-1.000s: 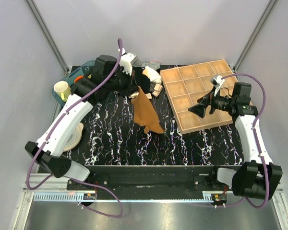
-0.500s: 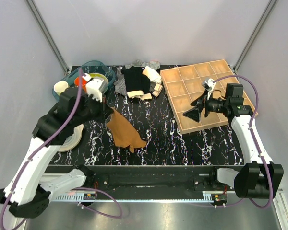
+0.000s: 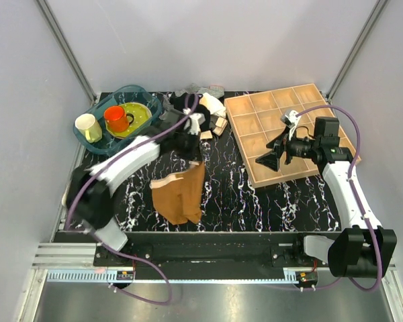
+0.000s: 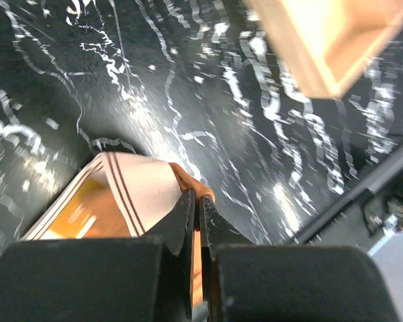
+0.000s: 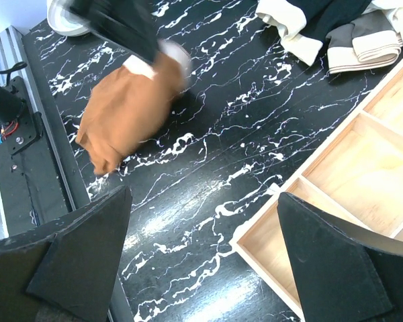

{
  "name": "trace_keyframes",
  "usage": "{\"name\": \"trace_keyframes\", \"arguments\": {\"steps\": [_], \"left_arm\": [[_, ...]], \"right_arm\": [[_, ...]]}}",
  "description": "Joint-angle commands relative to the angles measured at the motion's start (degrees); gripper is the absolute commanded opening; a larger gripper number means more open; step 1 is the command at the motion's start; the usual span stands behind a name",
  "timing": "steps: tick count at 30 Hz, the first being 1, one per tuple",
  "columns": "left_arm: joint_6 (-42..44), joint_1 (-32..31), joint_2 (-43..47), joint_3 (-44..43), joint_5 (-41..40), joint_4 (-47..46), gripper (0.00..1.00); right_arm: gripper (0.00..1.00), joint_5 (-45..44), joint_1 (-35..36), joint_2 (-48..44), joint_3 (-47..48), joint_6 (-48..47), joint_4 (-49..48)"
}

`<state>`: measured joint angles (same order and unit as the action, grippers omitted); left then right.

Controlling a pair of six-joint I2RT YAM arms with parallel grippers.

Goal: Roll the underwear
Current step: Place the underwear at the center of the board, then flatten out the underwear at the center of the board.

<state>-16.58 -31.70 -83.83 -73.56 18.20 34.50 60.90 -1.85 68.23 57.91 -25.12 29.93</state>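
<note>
The rust-brown underwear [image 3: 178, 196] hangs over the front middle of the black marbled table. Its pale beige waistband [image 4: 138, 194] shows in the left wrist view. My left gripper [image 3: 195, 158] is shut on the underwear's upper edge, and the jaws [image 4: 195, 199] pinch rust fabric next to the waistband. In the right wrist view the underwear [image 5: 124, 111] appears at upper left. My right gripper [image 3: 267, 159] is open and empty, hovering over the wooden tray's left edge, to the right of the underwear. Its two fingers stand wide apart [image 5: 201, 255].
A wooden compartment tray [image 3: 282, 131] lies at the right. A pile of other garments [image 3: 203, 106], black, beige and striped, lies at the back middle. A clear tub [image 3: 101, 144] at back left holds a cup, an orange mug and a yellow plate.
My left arm has come down, lowering the underwear over the front centre. The right gripper has stayed where it was.
</note>
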Motion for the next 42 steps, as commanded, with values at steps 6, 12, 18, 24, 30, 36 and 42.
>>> {"name": "trace_keyframes", "arguments": {"steps": [6,12,18,24,30,36,42], "left_arm": [[-2.8,-0.8,-29.0,-21.0,5.8,-6.0,0.32],[4.4,-0.4,-10.6,-13.9,-6.8,-1.5,0.70],[14.4,0.5,19.0,4.4,-29.8,-1.1,0.95],[14.5,1.0,39.5,25.5,-41.0,-9.4,0.99],[14.4,1.1,46.6,28.7,-46.1,-10.2,0.99],[14.5,1.7,48.5,29.2,-44.5,-10.8,0.99],[14.4,1.7,49.2,29.2,-43.4,-10.8,0.99]], "right_arm": [[1.00,-1.9,0.6,-0.4,-0.8,-2.1,0.6],[1.00,-7.7,11.0,1.8,-0.8,-8.3,2.7],[1.00,-21.9,29.9,10.1,5.4,-9.1,4.9],[0.94,-39.1,48.7,27.3,16.3,10.3,-2.2],[0.87,-53.6,55.5,41.2,26.2,20.9,-1.3],[0.81,-59.1,57.8,46.9,29.0,22.1,-0.7],[0.69,-64.3,58.8,47.5,26.9,20.0,0.4]]}}
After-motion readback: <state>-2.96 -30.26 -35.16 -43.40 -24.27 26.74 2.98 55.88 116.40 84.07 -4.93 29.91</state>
